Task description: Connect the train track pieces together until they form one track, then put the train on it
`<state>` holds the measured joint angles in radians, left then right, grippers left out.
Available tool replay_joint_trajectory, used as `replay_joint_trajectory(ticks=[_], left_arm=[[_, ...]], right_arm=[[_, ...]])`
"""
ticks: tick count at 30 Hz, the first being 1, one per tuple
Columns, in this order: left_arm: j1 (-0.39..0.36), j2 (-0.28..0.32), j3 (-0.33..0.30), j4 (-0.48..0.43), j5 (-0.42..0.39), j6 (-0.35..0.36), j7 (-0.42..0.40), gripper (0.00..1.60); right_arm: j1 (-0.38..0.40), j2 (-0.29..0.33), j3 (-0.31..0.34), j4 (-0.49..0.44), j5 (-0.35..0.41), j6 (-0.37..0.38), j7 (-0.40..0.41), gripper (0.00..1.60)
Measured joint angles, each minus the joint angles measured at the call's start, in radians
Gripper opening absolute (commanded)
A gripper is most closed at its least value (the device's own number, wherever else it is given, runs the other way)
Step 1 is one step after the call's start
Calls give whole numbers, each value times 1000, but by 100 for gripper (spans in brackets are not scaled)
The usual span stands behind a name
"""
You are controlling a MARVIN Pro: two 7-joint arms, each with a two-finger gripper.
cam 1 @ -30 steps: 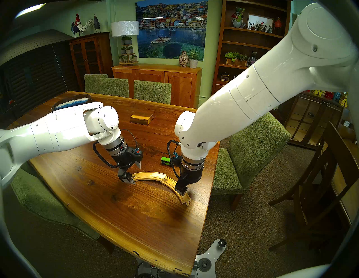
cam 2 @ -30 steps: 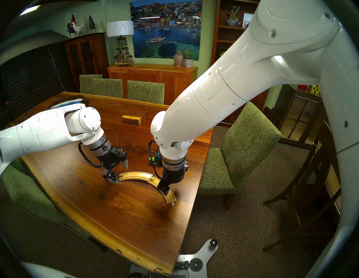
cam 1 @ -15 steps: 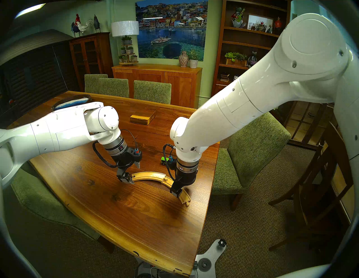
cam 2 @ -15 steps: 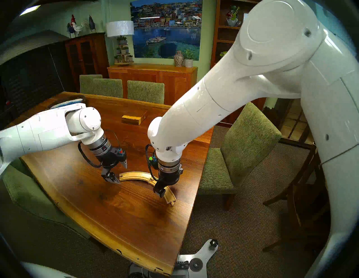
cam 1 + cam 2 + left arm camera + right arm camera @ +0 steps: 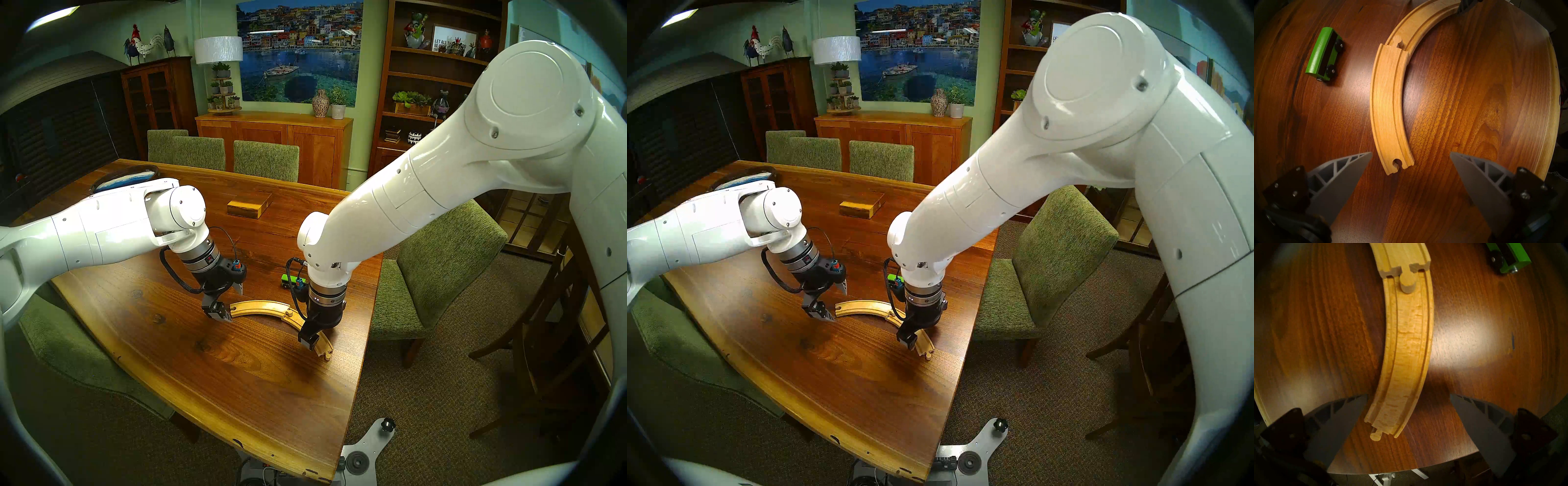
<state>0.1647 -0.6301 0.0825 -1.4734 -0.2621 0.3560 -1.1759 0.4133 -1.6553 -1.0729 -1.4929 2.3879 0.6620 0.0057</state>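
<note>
while the wooden box (image 5: 249,206) sits shut, its contents are hidden.

Both arms reach down, left tool (image 5: 228,307) and right tool (image 5: 314,334) spread wide.

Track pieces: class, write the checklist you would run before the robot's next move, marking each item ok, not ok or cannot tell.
1. Joint seated: not ok. The left piece has its peg lying on top of the right piece.
2. Right piece's socket free: cannot tell, it is hidden under the overlap.
3. Left gripper open and empty: ok, at the left piece's socket end.
4. Right gripper open: ok, a finger on either side of the right piece.
5. Train clear of the joint: ok, it is on the table beside the pieces.
6. Train on the track: not ok.
</note>
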Motion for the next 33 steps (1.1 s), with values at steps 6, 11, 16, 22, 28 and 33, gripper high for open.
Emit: replay_joint_trajectory(ticks=[6, 11, 16, 22, 28, 33], left_arm=[[1, 5, 0, -9, 1, 6, 4, 160], [1, 11, -1, -16, 1, 14, 10, 160], [1, 17, -3, -22, -1, 21, 15, 160], [1, 22, -4, -29, -2, 28, 19, 160], [1, 27, -5, -38, -3, 33, 22, 160], [2, 26, -6, -43, -5, 37, 30, 160]], right_arm=[[-5, -16, 2, 23, 23, 18, -4, 39], [-3, -20, 0, 33, 37, 27, -5, 0], [-2, -23, -2, 34, 41, 28, -4, 0], [-1, -23, -3, 33, 39, 24, -3, 0], [-1, -22, -4, 32, 41, 23, -3, 0], [-1, -21, -4, 32, 43, 22, -3, 0]])
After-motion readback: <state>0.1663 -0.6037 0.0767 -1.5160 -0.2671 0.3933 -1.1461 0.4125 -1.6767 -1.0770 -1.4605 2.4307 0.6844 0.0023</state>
